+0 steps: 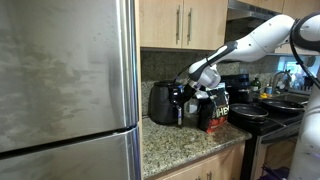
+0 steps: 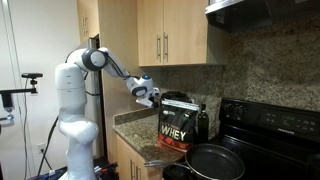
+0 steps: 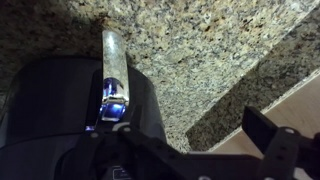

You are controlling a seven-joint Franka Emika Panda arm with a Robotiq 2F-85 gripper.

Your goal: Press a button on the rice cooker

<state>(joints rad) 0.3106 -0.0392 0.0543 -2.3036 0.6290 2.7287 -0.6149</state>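
Observation:
The black rice cooker [image 1: 161,103] stands on the granite counter next to the fridge. In the wrist view the rice cooker [image 3: 50,100] fills the left side. Its narrow front handle [image 3: 113,68] is silver with a blue lit part at one end. My gripper [image 1: 186,94] hovers right in front of the cooker's front face, between it and the black bag. In the wrist view my gripper [image 3: 190,132] is open and empty. One finger is by the handle and the other is out over the counter edge. My gripper also shows in an exterior view [image 2: 150,94].
A black bag with red-and-white print [image 1: 215,110] [image 2: 174,129] stands close beside the cooker. A black stove with pans [image 1: 262,112] is beyond it. The steel fridge [image 1: 65,85] flanks the cooker. Wooden cabinets [image 1: 185,22] hang above. The granite counter [image 3: 200,50] ends nearby.

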